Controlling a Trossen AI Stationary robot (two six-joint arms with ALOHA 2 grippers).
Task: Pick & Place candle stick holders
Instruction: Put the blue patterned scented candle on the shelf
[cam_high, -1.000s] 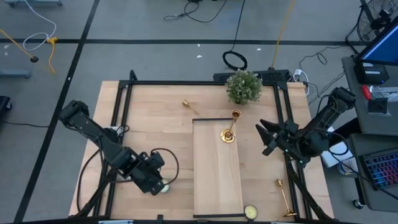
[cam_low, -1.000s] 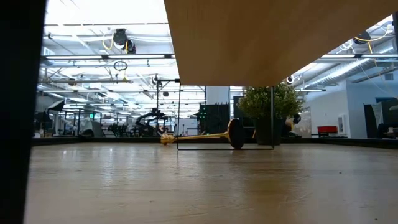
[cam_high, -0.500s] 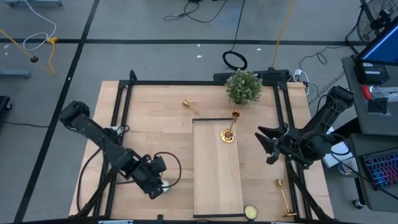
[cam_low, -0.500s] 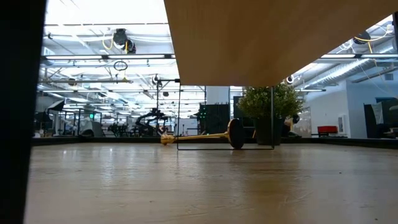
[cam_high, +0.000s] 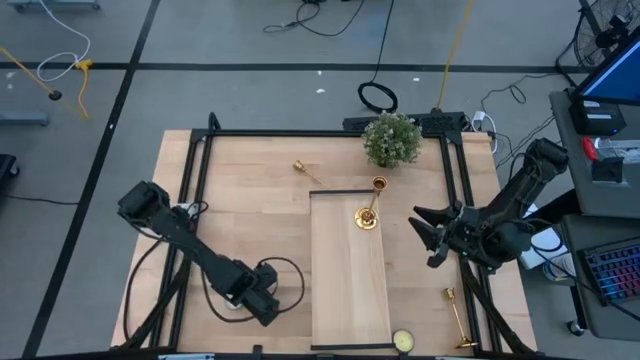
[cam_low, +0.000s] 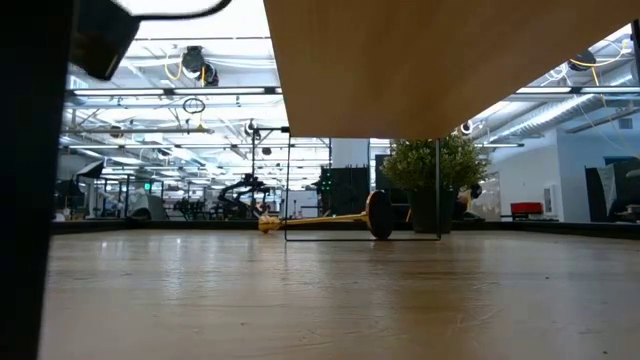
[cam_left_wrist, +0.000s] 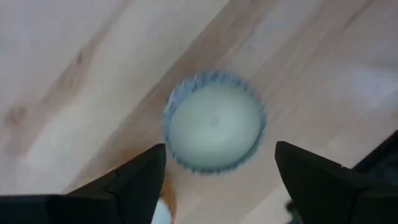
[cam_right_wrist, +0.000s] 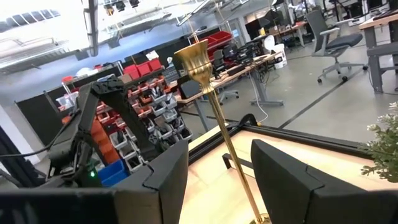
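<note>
Between the right gripper's (cam_high: 425, 232) part-open jaws, the right wrist view shows the slim brass stem of an upright candle stick holder (cam_high: 368, 213), its small cup at the top. In the high view that holder stands at the far end of a pale wooden board (cam_high: 350, 290) in the middle of the desk (cam_high: 250, 190), and the right gripper sits just beside it at about three o'clock, not yet touching. The step in hand is the left arm's reach down to a pale candle. To do it well, the jaws should go straight down, centre the candle between the fingers, and close gently.

The left gripper (cam_high: 262, 300) hangs low at about seven o'clock on the desk. Its jaws are spread wide, and its wrist view looks straight down on a round pale candle (cam_left_wrist: 214, 122) lying between the fingers, untouched.

Counting outward: three brass candle stick holders. One stands on the board. A second holder (cam_high: 305, 171) lies on its side at about eleven o'clock. A third holder (cam_high: 458, 318) lies at about five o'clock near the desk's right edge. Two pale candles show: the one under the left gripper, and another candle (cam_high: 403, 340) at six o'clock. One potted green plant (cam_high: 391, 139) sits at twelve o'clock.
</note>
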